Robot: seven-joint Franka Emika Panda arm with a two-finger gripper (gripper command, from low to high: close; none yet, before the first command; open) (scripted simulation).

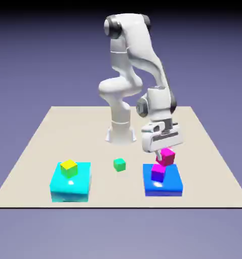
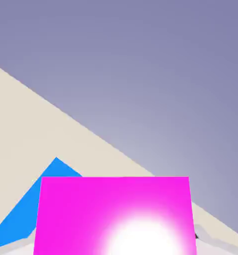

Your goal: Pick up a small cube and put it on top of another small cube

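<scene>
Ext. view, count first: 4 small cubes, 2 flat blocks, 1 arm.

The gripper [image 1: 165,152] sits low over the blue block [image 1: 163,186] on the ext. view's right side of the table [image 1: 37,152]. The hot-pink small cube [image 1: 167,156] is up between the fingers, clamped (jaws closed on its sides, as far as the ext. view shows), tilted a bit. It is lifted clear of the table, just above and slightly behind the magenta cube [image 1: 158,173], which rests on top of the blue block. The two look close to touching at the corner, but can't tell for sure if there is contact or a small gap. The pink cube is offset toward the ext. view's right, not squarely over the magenta one.

Other 2 cubes: yellow cube [image 1: 69,167] on the cyan block [image 1: 70,185] at the ext. view's left; green cube [image 1: 119,164] alone on the table, between the 2 blocks, well apart from both.

Hand view: a big pink face [image 2: 113,214] fills the bottom middle w/ a bright glare spot, hiding the finger tips. A wedge of blue block [image 2: 26,209] shows at lower left behind it, then beige table and the violet backdrop above. View is strongly tilted, so the table edge runs diagonally.
</scene>
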